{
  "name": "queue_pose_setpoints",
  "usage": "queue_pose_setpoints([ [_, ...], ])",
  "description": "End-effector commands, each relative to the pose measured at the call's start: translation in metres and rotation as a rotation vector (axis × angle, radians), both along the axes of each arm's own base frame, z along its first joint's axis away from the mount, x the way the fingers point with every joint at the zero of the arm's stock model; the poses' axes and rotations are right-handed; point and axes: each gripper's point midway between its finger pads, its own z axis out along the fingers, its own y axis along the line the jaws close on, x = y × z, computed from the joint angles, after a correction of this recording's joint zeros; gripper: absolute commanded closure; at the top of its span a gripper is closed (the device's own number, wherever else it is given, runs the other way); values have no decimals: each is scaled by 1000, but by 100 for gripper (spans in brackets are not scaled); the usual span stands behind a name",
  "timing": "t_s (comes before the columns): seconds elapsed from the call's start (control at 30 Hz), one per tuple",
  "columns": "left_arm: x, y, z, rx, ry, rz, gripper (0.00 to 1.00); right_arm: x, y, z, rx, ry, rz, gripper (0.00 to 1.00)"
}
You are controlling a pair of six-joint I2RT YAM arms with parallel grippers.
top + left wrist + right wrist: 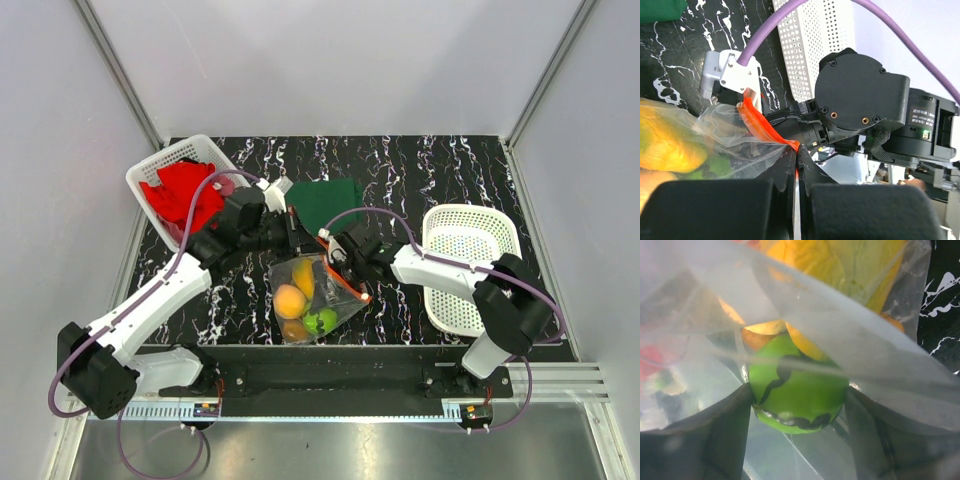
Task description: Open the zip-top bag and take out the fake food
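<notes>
The clear zip-top bag lies near the table's front middle with the fake food inside: a peach-orange round piece, a yellow piece and a green piece. My left gripper is shut on the bag's orange-red zip strip, pinched at the fingertips in the left wrist view. My right gripper reaches into the bag mouth. In the right wrist view its fingers sit against both sides of the green fruit with black wavy lines, with crinkled plastic all around.
A white basket holding a red cloth stands at the back left. A dark green cloth lies flat behind the bag. A second white basket stands at the right, also showing in the left wrist view.
</notes>
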Motion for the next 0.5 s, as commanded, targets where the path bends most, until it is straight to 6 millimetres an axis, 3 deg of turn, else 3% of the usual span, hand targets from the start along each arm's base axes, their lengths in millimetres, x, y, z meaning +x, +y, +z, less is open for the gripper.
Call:
queue_pose_setpoints([
  [0.0, 0, 4, 17, -1, -94, -20, 100, 5, 6, 22, 32, -55, -10, 54],
  [0.17, -4, 12, 12, 47, -139, -45, 100, 14, 2, 49, 55, -102, -50, 80],
  [0.47, -13, 24, 0, 103, -163, -56, 100, 45, -20, 102, 119, -176, -164, 88],
])
